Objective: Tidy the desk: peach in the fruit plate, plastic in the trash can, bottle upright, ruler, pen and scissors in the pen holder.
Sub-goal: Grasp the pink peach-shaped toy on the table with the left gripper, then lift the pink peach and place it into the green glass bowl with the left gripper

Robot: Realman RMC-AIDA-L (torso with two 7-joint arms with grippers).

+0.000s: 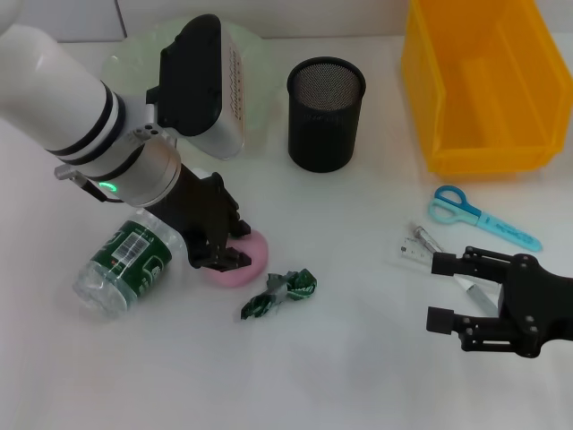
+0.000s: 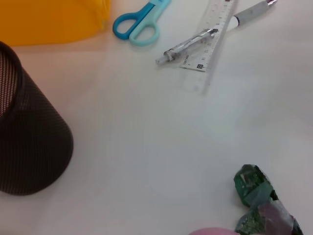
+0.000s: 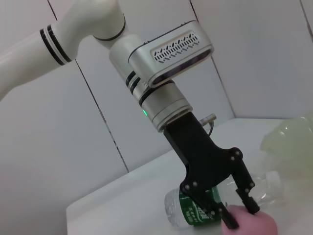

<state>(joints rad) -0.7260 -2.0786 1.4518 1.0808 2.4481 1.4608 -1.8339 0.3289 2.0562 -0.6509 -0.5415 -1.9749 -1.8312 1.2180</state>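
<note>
A pink peach (image 1: 251,264) lies on the table, and my left gripper (image 1: 221,259) is down over it, closing, one finger on each side. The right wrist view shows this left gripper (image 3: 239,211) on the peach (image 3: 254,224). Just left of it, a clear bottle (image 1: 125,264) with a green label lies on its side. The crumpled green plastic (image 1: 279,294) sits right of the peach. Ruler (image 1: 414,249), pen (image 1: 428,238) and blue scissors (image 1: 483,218) lie at the right. My right gripper (image 1: 441,291) hovers open beside them. The black mesh pen holder (image 1: 326,112) stands at the back.
A yellow bin (image 1: 488,85) stands at the back right. The pale green fruit plate (image 1: 125,58) is at the back left, partly behind my left arm. The left wrist view shows scissors (image 2: 139,24), ruler (image 2: 210,36), pen (image 2: 249,12) and plastic (image 2: 259,200).
</note>
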